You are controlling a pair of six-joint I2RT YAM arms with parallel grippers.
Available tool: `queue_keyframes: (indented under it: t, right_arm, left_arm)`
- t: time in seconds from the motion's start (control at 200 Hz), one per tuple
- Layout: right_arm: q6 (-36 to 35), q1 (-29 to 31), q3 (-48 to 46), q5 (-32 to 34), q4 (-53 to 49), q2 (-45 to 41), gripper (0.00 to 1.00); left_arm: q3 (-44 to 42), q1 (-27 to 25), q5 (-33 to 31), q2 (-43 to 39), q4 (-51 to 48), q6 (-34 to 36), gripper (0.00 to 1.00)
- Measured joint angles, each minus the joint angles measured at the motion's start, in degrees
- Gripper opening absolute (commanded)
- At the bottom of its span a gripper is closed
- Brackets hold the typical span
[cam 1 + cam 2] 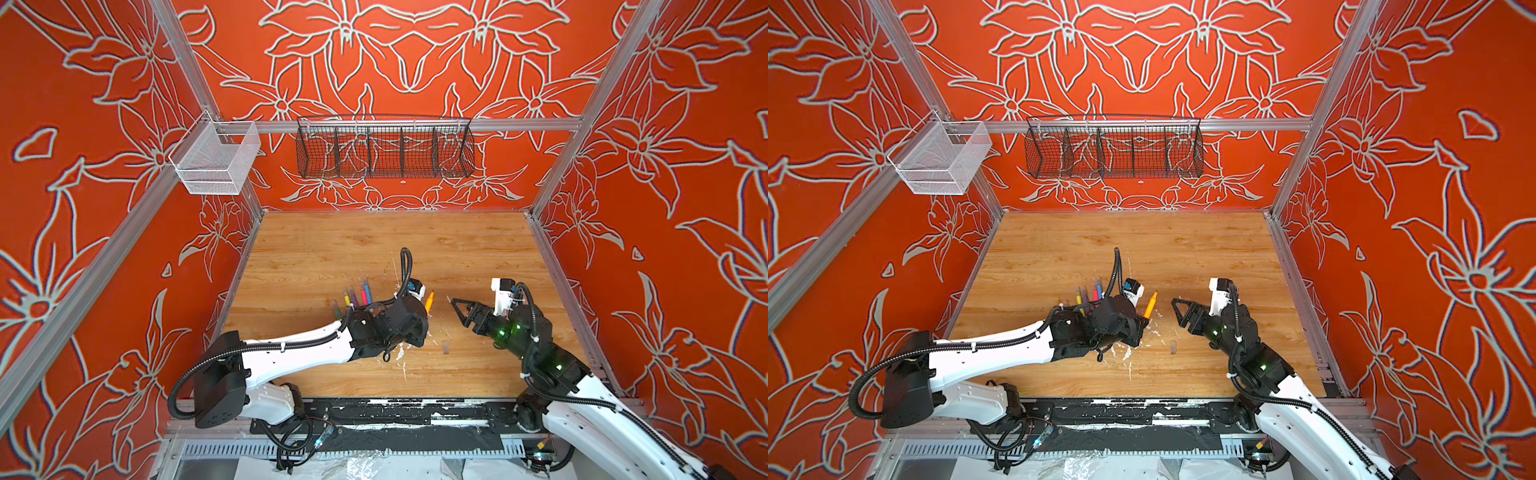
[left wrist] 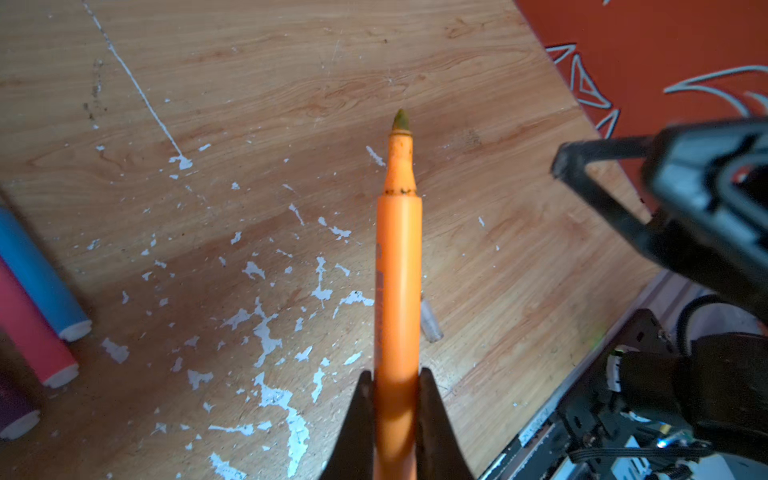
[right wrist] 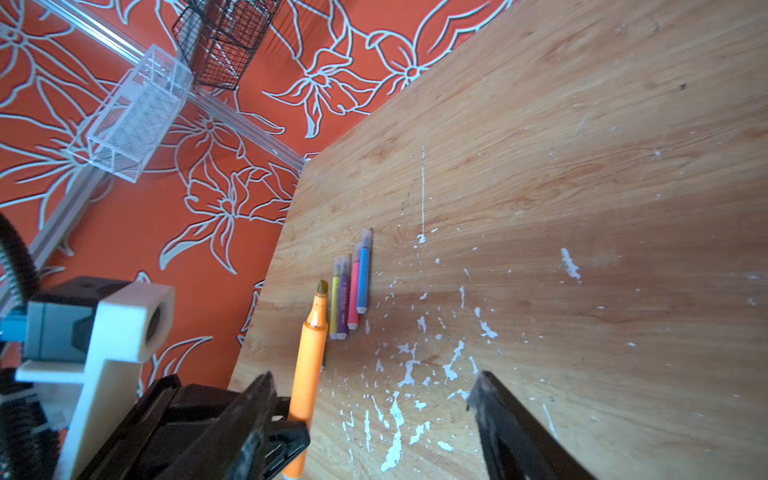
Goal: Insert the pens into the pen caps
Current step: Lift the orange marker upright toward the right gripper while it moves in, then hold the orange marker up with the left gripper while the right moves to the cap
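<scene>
1. A white mesh basket (image 1: 216,160) is hanging on the left rail, and the orange wall is showing through its sides.
2. A black wire basket (image 1: 384,151), split by dividers into compartments, is hanging on the far rail. The flowered orange wall is showing through its wires.
3. The left hand (image 2: 395,382) is clenching the orange pen (image 2: 399,266) by its rear end, both fingers pressing the barrel.
4. The orange pen is sitting uncapped, with a dark olive tip on a narrower orange neck. In both top views it is pointing toward the far side, near the middle of the tabletop (image 1: 374,249).
5. The right hand (image 3: 372,386) is hovering just right of that pen. Its fingers are standing well apart, with only flecked wood between them.
6. A loose cap (image 1: 446,347), a stubby clear-whitish piece, is lying on the tabletop nearer than both hands and between the two arms.
7. Four pens are lying side by side to the left of the orange pen: the yellow pen (image 3: 333,307), purple pen (image 3: 343,303), pink pen (image 3: 354,291) and blue pen (image 3: 363,278). Each is wearing a pale translucent cap on its far end.
8. In a top view a greenish pen (image 1: 336,309) is peeking out left of that row, partly hidden by the left arm.
9. White flecks (image 2: 266,336) are dotting the wood around the loose cap.
</scene>
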Motion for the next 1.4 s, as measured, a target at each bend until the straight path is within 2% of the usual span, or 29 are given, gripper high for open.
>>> queue_keyframes:
  t: [0.1, 0.275, 0.34, 0.435, 0.505, 0.666, 0.716, 0.746, 0.856, 0.911, 0.951, 1.166, 1.401]
  right_arm:
    - [0.8, 2.1, 0.3, -0.2, 1.9, 0.9, 0.77]
    - [1.7, 4.9, 4.8, 0.0, 4.5, 7.6, 0.68]
    - [2.1, 5.3, 6.1, 0.2, 5.2, 10.4, 0.58]
    - [2.9, 5.7, 6.9, 0.5, 5.9, 12.8, 0.36]
    - [3.0, 6.1, 7.2, 0.9, 6.4, 13.0, 0.29]
    - [4.6, 6.8, 7.6, 0.9, 8.0, 12.4, 0.05]
    - [4.7, 6.9, 7.6, 0.9, 7.8, 12.2, 0.01]
    - [5.0, 6.9, 7.6, 1.0, 7.8, 12.2, 0.0]
    - [6.2, 7.5, 7.5, 1.6, 7.7, 12.0, 0.0]
    - [6.6, 8.0, 7.4, 2.0, 7.8, 12.0, 0.0]
    - [7.0, 8.2, 7.2, 2.1, 8.0, 11.9, 0.0]
    - [9.2, 9.2, 3.0, 3.6, 9.5, 8.1, 0.0]
    - [10.2, 9.4, 2.5, 5.2, 10.3, 5.8, 0.0]
  left_arm:
    - [1.9, 0.0, 2.4, 0.0, 0.4, 1.3, 0.0]
    - [3.4, 0.0, 5.4, -0.6, -0.1, 2.3, 0.0]
    - [3.3, 0.0, 6.6, -1.5, -0.2, 2.7, 0.0]
    - [3.3, 0.0, 7.3, -2.7, -0.2, 3.1, 0.0]
    - [3.3, 0.0, 7.3, -2.9, -0.5, 3.3, 0.0]
    - [3.3, 0.0, 7.5, -2.4, -0.5, 4.3, 0.0]
    - [3.3, 0.0, 7.5, -2.1, -0.2, 4.6, 0.0]
    - [3.3, 0.0, 7.5, -2.0, -0.2, 4.6, 0.0]
    - [3.3, 0.0, 7.5, -2.0, 0.0, 5.1, 0.14]
    - [3.3, 0.0, 7.4, -2.0, 0.0, 5.6, 0.25]
    - [3.3, 0.1, 7.2, -2.0, 0.2, 6.3, 0.28]
    - [1.3, 0.8, 7.3, -1.9, 3.7, 7.2, 0.26]
    - [0.7, 0.8, 8.1, -1.8, 7.1, 7.6, 0.27]
